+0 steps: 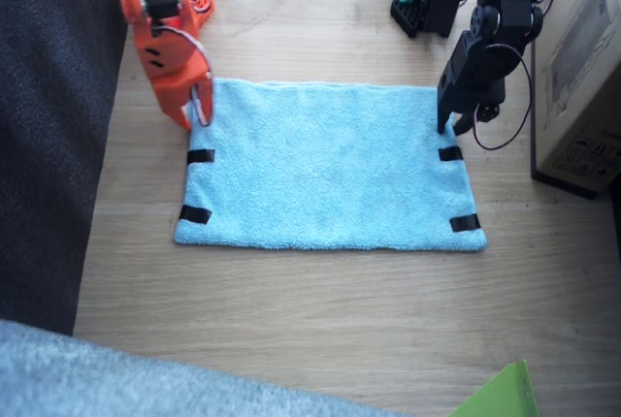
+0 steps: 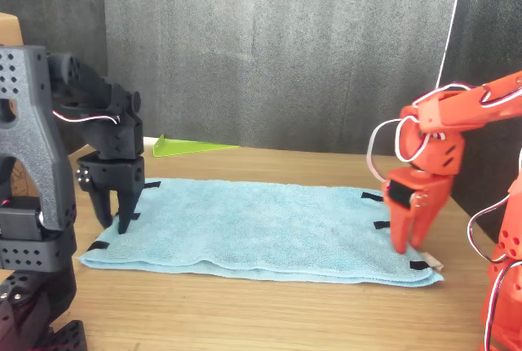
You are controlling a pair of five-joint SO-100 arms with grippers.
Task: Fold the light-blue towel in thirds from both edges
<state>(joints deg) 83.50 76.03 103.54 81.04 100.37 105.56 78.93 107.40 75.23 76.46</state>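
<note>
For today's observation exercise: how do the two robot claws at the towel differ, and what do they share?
The right claw is orange; the left claw is black. The right claw's fingers sit close together, while the left claw's fingers are spread open. Both point down at opposite short edges of the flat light-blue towel, near its far corners.

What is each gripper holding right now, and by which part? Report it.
Nothing is lifted. The right gripper and left gripper stand at the light-blue towel's short edges; whether they pinch it cannot be told.
</note>
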